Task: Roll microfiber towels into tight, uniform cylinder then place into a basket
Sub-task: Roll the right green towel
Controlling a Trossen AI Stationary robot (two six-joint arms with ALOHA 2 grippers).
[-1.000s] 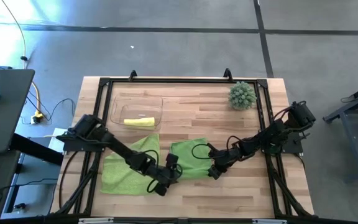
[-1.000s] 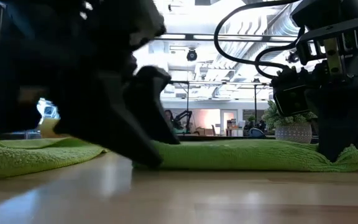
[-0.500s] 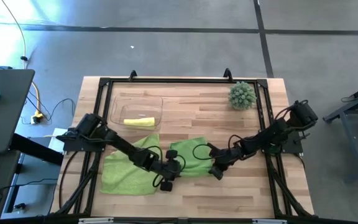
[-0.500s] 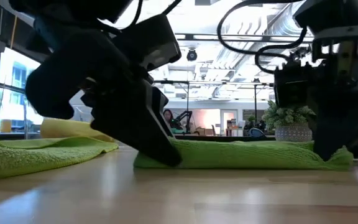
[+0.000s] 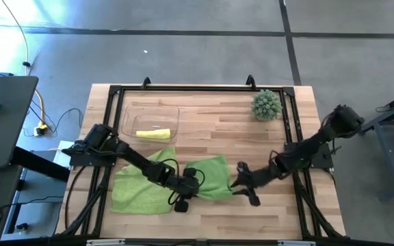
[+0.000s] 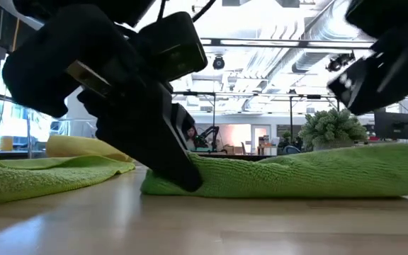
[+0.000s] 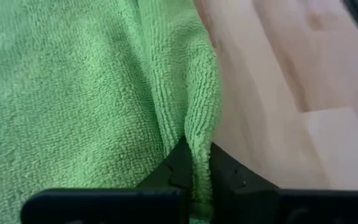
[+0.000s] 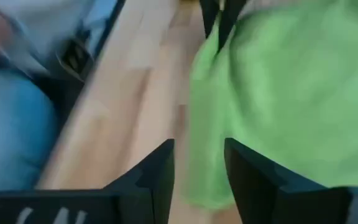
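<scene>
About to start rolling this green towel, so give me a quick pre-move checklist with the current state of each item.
1. Left gripper pinching the edge of the folded lime green microfiber towel: ok.
2. Right gripper open and off the cloth: ok.
3. Towel lying flat and square: not ok, it is rumpled and crooked.
4. Second lime green towel out of the way: cannot tell, it lies close.
5. Clear plastic basket has room beside the yellow roll: ok.
</scene>
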